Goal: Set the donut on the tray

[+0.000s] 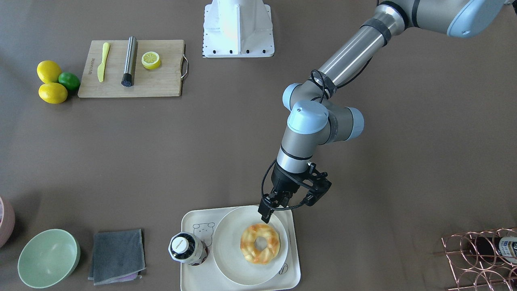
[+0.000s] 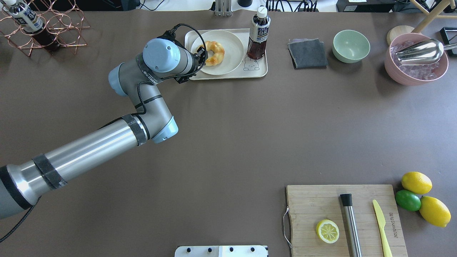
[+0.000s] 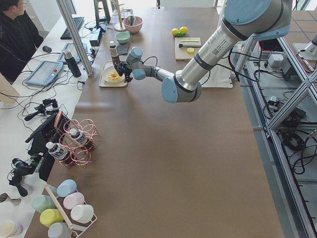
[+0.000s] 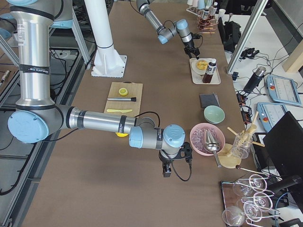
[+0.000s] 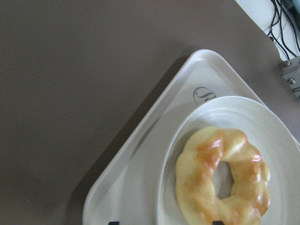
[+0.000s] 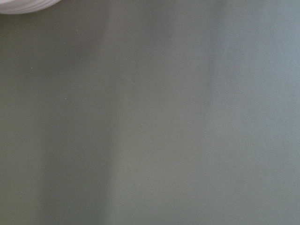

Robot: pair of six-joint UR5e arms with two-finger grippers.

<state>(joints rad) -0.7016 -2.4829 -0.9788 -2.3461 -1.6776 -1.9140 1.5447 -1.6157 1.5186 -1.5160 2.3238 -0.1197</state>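
Note:
The donut point(image 1: 260, 243), twisted golden-yellow with orange-brown patches, lies on a round white plate point(image 1: 230, 258) that stands on the cream-white tray point(image 1: 202, 279) with the bear drawing. My left gripper point(image 1: 271, 211) hovers over the plate's rim, just beside the donut, open and empty. In the left wrist view the donut point(image 5: 222, 178) lies on the plate point(image 5: 276, 126) on the tray point(image 5: 136, 187), with my two fingertips wide apart at the bottom edge. My right gripper point(image 4: 165, 172) shows only in the exterior right view, well above bare table; I cannot tell whether it is open or shut.
A dark drink bottle point(image 1: 186, 248) stands on the tray next to the plate. A grey cloth point(image 1: 117, 255) and a green bowl point(image 1: 48, 258) lie beside the tray. A copper wire rack point(image 1: 480, 254), a cutting board point(image 1: 131, 68) and a pink ice bowl point(image 2: 416, 59) stand farther off.

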